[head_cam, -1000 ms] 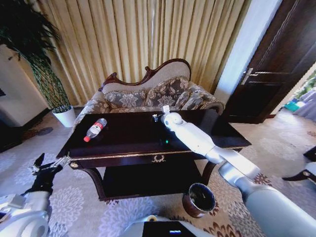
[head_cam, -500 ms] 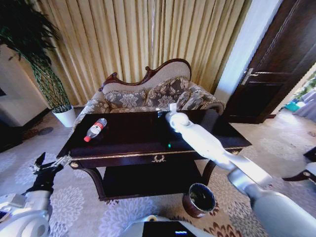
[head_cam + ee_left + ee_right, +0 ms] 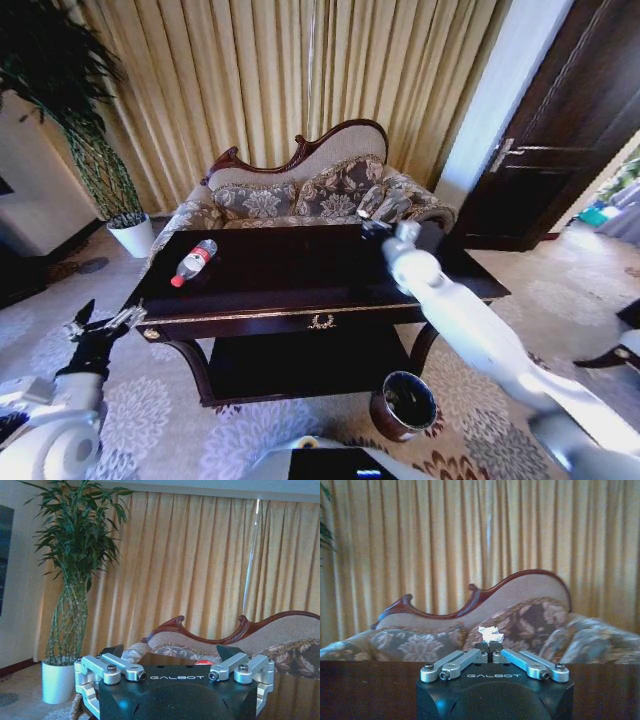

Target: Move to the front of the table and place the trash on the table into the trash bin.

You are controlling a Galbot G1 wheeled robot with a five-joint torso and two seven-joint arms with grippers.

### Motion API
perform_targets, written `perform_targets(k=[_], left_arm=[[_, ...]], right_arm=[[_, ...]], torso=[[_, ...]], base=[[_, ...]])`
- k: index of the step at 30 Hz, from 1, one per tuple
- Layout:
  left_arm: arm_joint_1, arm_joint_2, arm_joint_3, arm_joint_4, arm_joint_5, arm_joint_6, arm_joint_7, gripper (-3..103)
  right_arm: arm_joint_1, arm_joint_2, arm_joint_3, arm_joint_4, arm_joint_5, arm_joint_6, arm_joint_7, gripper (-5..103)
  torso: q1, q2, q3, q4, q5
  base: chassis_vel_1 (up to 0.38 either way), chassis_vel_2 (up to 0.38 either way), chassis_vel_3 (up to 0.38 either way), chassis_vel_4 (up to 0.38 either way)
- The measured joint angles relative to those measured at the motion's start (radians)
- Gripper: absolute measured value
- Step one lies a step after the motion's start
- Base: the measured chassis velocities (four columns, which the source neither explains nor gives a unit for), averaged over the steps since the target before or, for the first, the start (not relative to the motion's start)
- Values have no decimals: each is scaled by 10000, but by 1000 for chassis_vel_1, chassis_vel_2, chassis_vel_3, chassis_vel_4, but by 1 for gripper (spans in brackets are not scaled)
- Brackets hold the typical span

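The dark glossy table stands right before me. A clear plastic bottle with a red label lies on its left part. My right gripper hovers over the table's far right side, in front of the sofa. Its fingers are shut on a small crumpled white paper bit. The round reddish-brown trash bin sits on the carpet below the table's front right, under my right arm. My left gripper is low beside the table's left front corner, open and empty.
A carved floral sofa stands behind the table against gold curtains. A tall plant in a white pot is at the far left. A dark door is at the right. Patterned carpet surrounds the table.
My right arm has swung from the table's back middle toward its right side, carrying the paper bit. The left arm has hardly moved.
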Motion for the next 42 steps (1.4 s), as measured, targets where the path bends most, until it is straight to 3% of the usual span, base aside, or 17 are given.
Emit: perform_targets(k=[8, 10, 16, 23, 28, 33, 42], left_arm=[[-131, 516, -3, 281, -444, -18, 418, 100], [-172, 782, -60, 498, -654, -144, 824, 100], [-276, 1145, -74, 885, -928, -287, 1294, 100], [-339, 1376, -23, 1184, -1094, -480, 1663, 100], [-382, 1450, -23, 1271, -1111, -502, 1635, 100], [-537, 1464, 84, 1228, -1042, -279, 1050, 100], [-544, 1495, 113, 1109, -997, -213, 1038, 100]], right_arm=[[-1377, -271, 1444, 713, -365, 440, -503, 0], [-2155, -261, 2127, 1074, -581, 481, -754, 0], [-3604, -146, 3245, 1371, -877, 494, -1277, 0], [-4341, 33, 3937, 1632, -865, 502, -1313, 0], [-4646, 283, 4145, 1748, -914, 502, -1283, 0], [-4881, 681, 4279, 1946, -1159, 494, -925, 0], [-5011, 768, 4456, 2085, -1188, 456, -874, 0]], torso=[[1, 0, 0, 7, -5], [0, 0, 0, 8, -4], [0, 0, 0, 1, -2], [0, 0, 1, 5, -5], [0, 0, 1, 4, -5], [0, 0, 1, 5, -4], [0, 0, 1, 4, -4]], base=[[0, 0, 0, 0], [0, 0, 0, 0], [0, 0, 0, 0], [0, 0, 0, 0], [0, 0, 0, 0], [0, 0, 0, 0], [0, 0, 0, 0]])
